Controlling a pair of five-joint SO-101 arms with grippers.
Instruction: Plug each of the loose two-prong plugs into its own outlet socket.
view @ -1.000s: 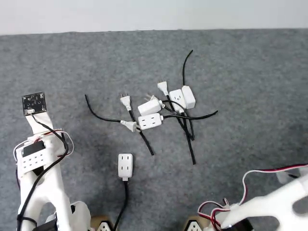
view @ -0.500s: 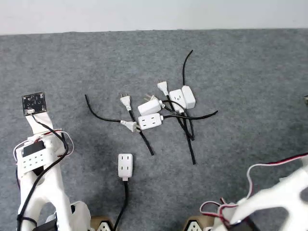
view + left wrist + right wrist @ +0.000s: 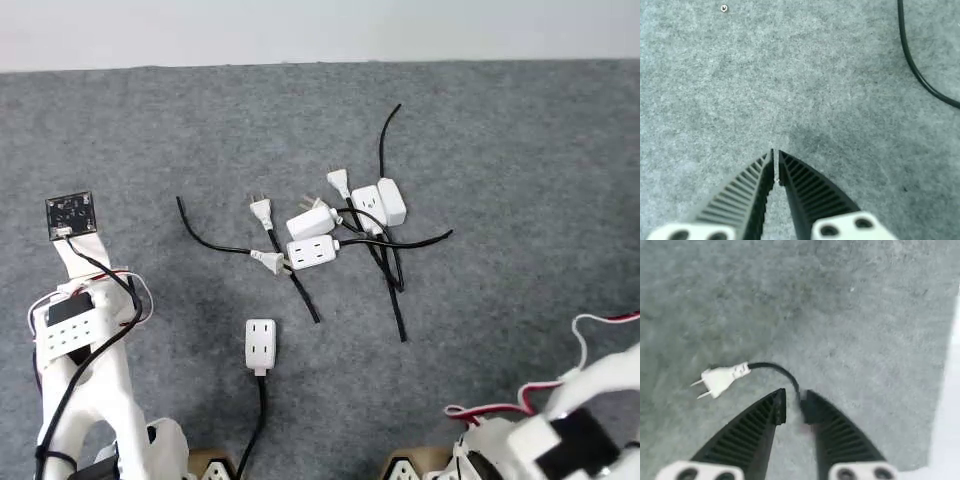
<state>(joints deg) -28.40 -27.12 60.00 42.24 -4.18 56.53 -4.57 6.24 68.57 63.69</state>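
My left gripper (image 3: pixel 775 154) points down at the grey carpet (image 3: pixel 715 75), jaws pressed together tip to tip. A black cable (image 3: pixel 912 65) curves across the carpet well beyond them. My right gripper (image 3: pixel 794 399) has its jaws slightly open above a black cord (image 3: pixel 774 368) a short way behind its white two-prong plug (image 3: pixel 722 378). The cord arcs from the plug to beneath the fingertips and the prongs point off to the left, with the plug resting on the carpet. In the high view my left arm (image 3: pixel 85 370) stands at the near left and my right arm (image 3: pixel 570 435) at the near right. Between them lies a lone outlet socket (image 3: pixel 260 343), its lead running to the near edge. Farther out, mid-table, cords tangle around a socket block (image 3: pixel 311 252), a tilted socket (image 3: pixel 312 221) just beyond it, and a square socket (image 3: pixel 368 207) touching an end socket (image 3: pixel 391 201). Three loose plugs lie among them: a left plug (image 3: pixel 261 210), a near plug (image 3: pixel 268 261) just beside the socket block, and a far plug (image 3: pixel 338 183).
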